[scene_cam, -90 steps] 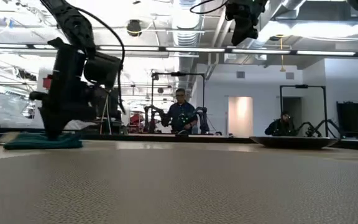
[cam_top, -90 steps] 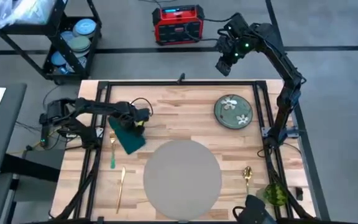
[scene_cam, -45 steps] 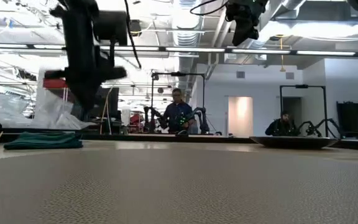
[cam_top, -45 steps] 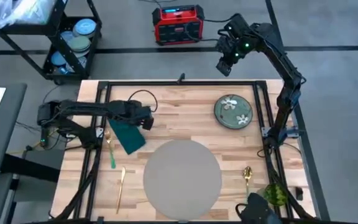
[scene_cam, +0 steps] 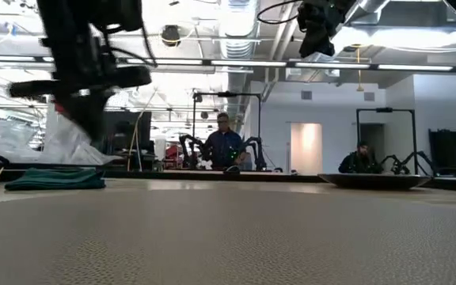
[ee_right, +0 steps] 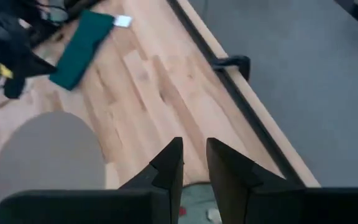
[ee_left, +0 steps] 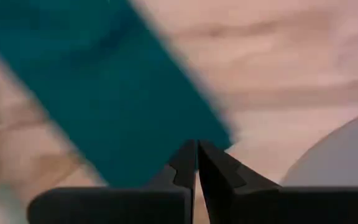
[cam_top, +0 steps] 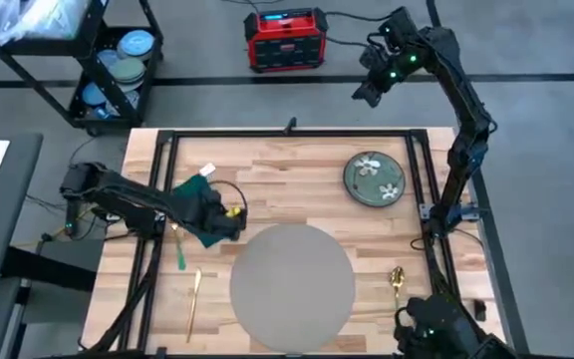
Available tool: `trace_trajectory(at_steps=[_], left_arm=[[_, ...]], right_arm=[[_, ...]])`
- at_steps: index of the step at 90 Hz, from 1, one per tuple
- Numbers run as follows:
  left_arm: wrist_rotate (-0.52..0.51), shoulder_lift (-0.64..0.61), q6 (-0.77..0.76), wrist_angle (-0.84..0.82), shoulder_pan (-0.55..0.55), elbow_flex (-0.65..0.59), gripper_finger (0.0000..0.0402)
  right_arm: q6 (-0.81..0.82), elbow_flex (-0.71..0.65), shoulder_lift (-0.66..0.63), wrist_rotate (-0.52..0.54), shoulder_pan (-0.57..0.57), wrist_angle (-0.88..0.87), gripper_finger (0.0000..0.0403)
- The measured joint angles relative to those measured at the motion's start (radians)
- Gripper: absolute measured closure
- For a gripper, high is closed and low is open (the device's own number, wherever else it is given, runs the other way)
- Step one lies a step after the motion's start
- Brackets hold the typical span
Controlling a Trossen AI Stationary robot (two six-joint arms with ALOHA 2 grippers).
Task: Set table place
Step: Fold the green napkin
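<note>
wood plank tabletop, workshop room behind with a person far off. grey placemat lies near the front centre. left end effector clenched empty over the green napkin, just beside the placemat. right end effector slightly parted, high beyond the far edge.

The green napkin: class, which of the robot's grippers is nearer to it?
Left. The left gripper hangs right above the green napkin; the right gripper is raised far off, beyond the table's far edge.
</note>
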Motion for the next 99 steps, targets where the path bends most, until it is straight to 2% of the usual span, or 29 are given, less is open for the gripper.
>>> trace_trajectory(at_steps=[5,17,27,40,48,56,65,76,85,92,99], left_arm=[[0.029,0.003,-0.087,-0.073,-0.027,0.000,0.0402],[-0.012,0.001,-0.480,-0.176,-0.102,-0.002,0.0402],[0.004,0.004,-0.511,-0.112,-0.102,-0.003,0.0402],[-0.097,0.017,-0.464,-0.071,-0.104,-0.003,0.0402],[-0.059,0.000,-0.477,-0.093,-0.103,-0.003,0.0402],[-0.001,-0.041,-0.610,-0.185,-0.107,-0.004,0.0402],[0.004,-0.129,-0.645,-0.258,-0.119,-0.004,0.0402],[-0.070,-0.266,-0.630,-0.356,-0.146,-0.004,0.0402],[-0.119,-0.424,-0.634,-0.454,-0.175,-0.001,0.0402],[-0.155,-0.552,-0.616,-0.466,-0.185,0.008,0.0402],[-0.189,-0.675,-0.555,-0.460,-0.187,0.009,0.0402]], right_arm=[[0.002,0.000,0.000,0.000,0.000,-0.002,0.0340],[0.002,0.000,0.000,-0.001,0.000,-0.001,0.0340],[0.001,0.000,0.000,-0.003,0.008,-0.001,0.0340],[-0.002,0.000,0.000,-0.004,0.012,0.005,0.0340],[0.044,0.000,0.000,-0.004,0.016,0.045,0.0340],[0.073,0.001,0.020,-0.003,0.038,0.106,0.0340],[0.099,0.002,0.093,-0.015,0.096,0.124,0.0340],[0.100,-0.001,0.226,-0.054,0.197,0.124,0.0340],[0.102,-0.001,0.314,-0.087,0.272,0.146,0.0340],[0.127,-0.001,0.372,-0.123,0.320,0.212,0.0340],[0.198,-0.001,0.420,-0.172,0.367,0.353,0.0340]])
